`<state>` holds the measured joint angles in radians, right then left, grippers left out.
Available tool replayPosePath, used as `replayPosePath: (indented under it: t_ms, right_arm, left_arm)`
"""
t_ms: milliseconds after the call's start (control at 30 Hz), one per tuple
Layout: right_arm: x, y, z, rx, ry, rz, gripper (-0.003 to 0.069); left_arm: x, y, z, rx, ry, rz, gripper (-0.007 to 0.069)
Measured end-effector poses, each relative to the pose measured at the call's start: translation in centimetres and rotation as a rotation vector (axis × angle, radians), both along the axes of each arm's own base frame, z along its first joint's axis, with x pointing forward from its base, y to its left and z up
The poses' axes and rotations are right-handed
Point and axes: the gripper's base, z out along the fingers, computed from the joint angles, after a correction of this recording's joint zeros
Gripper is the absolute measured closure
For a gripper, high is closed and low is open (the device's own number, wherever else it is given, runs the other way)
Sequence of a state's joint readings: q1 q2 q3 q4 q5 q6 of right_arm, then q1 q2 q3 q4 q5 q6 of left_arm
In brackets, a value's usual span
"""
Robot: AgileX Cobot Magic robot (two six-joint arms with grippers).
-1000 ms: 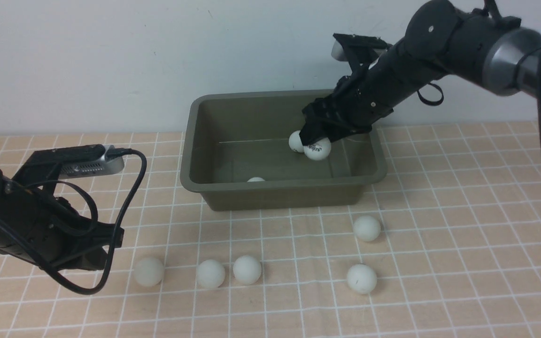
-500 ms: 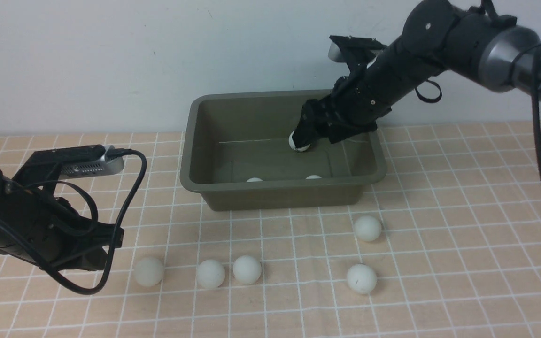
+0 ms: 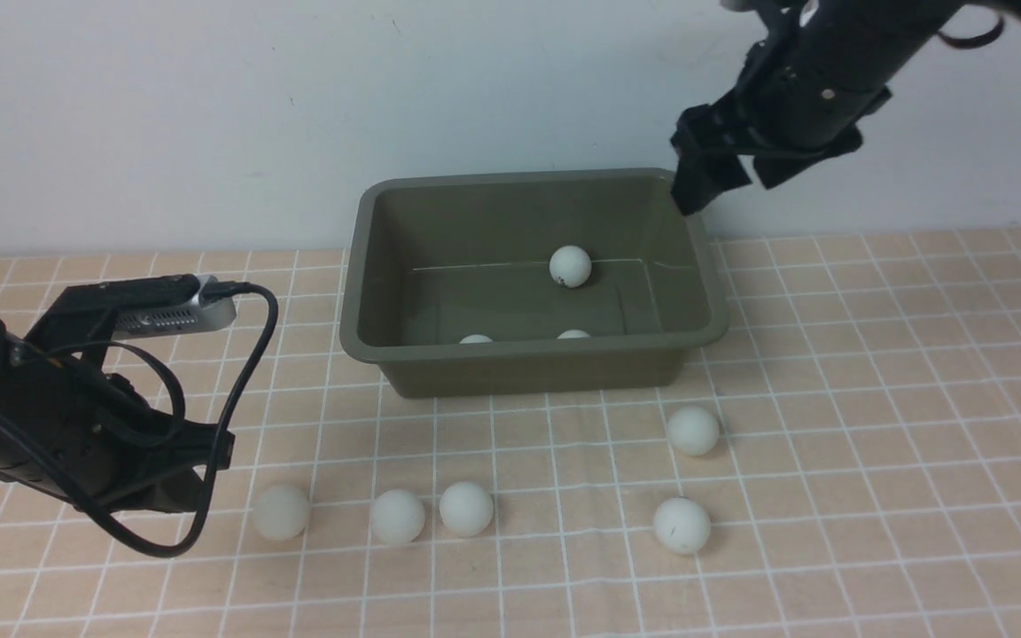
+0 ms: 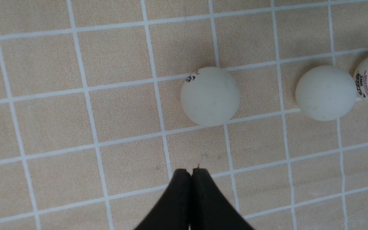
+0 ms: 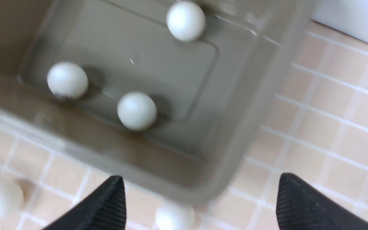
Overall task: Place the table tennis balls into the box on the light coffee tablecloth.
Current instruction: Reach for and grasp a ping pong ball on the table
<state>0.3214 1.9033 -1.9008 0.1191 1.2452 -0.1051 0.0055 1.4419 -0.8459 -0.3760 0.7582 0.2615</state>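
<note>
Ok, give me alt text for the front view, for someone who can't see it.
An olive-grey box on a peach grid tablecloth holds three white table tennis balls, with five more loose on the cloth in front. The open right gripper hangs above the box's far right corner; the left gripper is low at the left.

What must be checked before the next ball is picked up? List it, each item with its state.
1. The right gripper open and empty: ok, jaws wide apart, nothing between them.
2. The right gripper clear of the box: ok, raised above its far right corner.
3. The left gripper ready to grasp: not ok, jaws shut, low over the tablecloth.
4. The nearest ball to the left gripper free of neighbours: ok, it stands apart from the next ball.
5. All balls boxed: not ok, three boxed balls, five loose balls on the tablecloth.
</note>
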Motion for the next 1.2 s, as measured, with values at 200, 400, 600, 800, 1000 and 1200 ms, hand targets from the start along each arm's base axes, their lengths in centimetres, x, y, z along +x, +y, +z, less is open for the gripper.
replayPosePath:
  t_ms: [200, 400, 600, 800, 1000, 1200]
  right_arm:
    - [-4.6, -1.5, -0.4, -0.021, 0.078, -0.011, 0.009]
    - [-6.8, -1.7, -5.2, -0.001, 0.249, -0.025, 0.009]
    - [-7.1, -1.3, -9.3, 0.066, 0.213, -0.071, 0.009]
    - [-7.1, 0.8, -10.0, 0.057, 0.125, -0.023, 0.0095]
    - [-6.4, 2.1, -13.3, -0.028, 0.159, -0.04, 0.0132]
    - [-5.6, 2.2, -15.1, -0.052, 0.168, -0.057, 0.0141]
  left_arm:
    - [0.0, 0.0, 0.0, -0.001, 0.0, 0.0, 0.0679]
    - [0.0, 0.0, 0.0, -0.002, 0.004, -0.002, 0.0679]
    - [-0.1, -0.1, 0.0, -0.004, 0.016, -0.007, 0.0679]
    - [-0.1, -0.1, 0.0, -0.005, 0.016, -0.006, 0.0679]
    - [-0.1, -0.1, 0.0, -0.005, 0.016, -0.006, 0.0679]
    - [-0.1, -0.1, 0.0, -0.005, 0.016, -0.006, 0.0679]
